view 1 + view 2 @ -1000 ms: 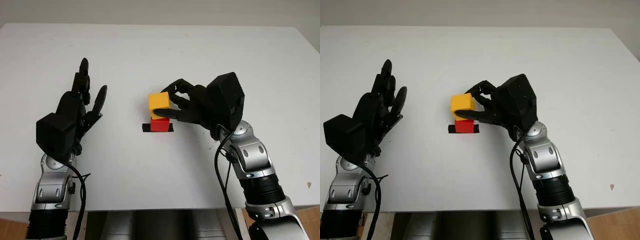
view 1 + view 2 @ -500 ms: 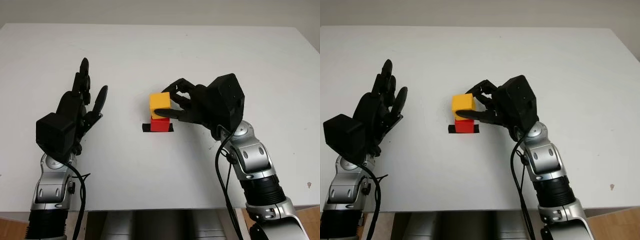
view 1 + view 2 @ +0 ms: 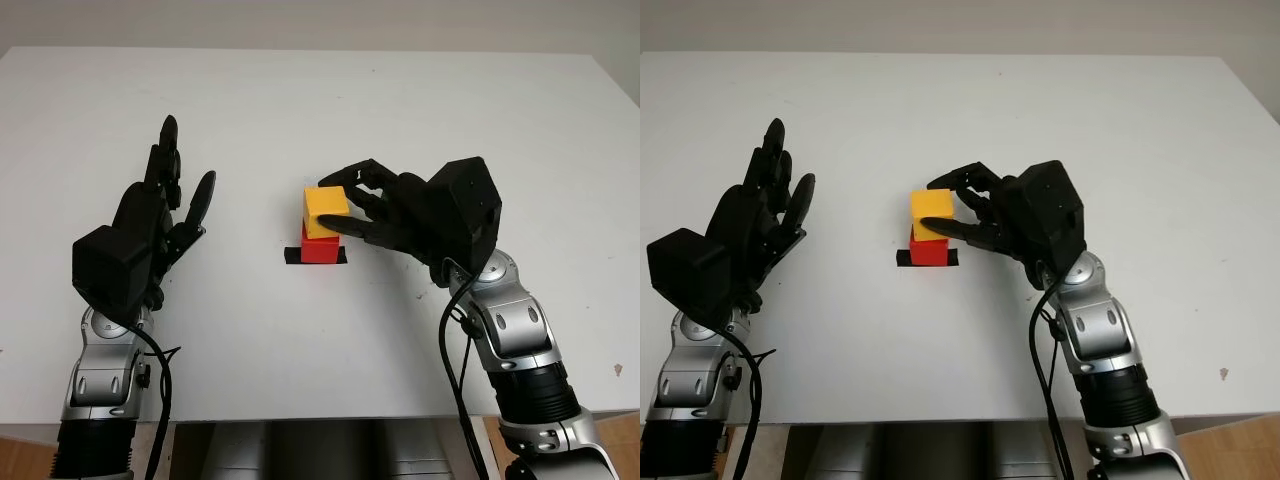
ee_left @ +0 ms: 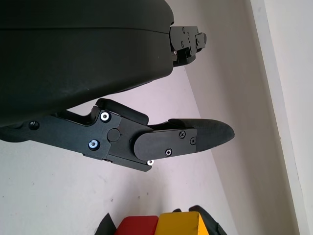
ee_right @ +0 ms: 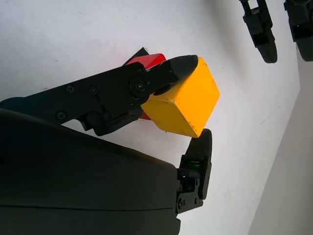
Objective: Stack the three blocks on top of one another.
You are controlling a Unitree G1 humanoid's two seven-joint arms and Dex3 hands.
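Right hand [image 3: 385, 205] is letting go of yellow block [image 3: 325, 211] at frame centre, atop red block [image 3: 320, 248] on black tape [image 3: 292, 256]; square edges w/ red, settle flat before fully releasing; left hand [image 3: 150, 225], frame left, open.

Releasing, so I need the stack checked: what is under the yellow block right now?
The red block sits directly under the yellow block, on a black tape mark on the table. The right hand is opening around the yellow block; anything beneath the red one is covered. The left hand is open, aside.
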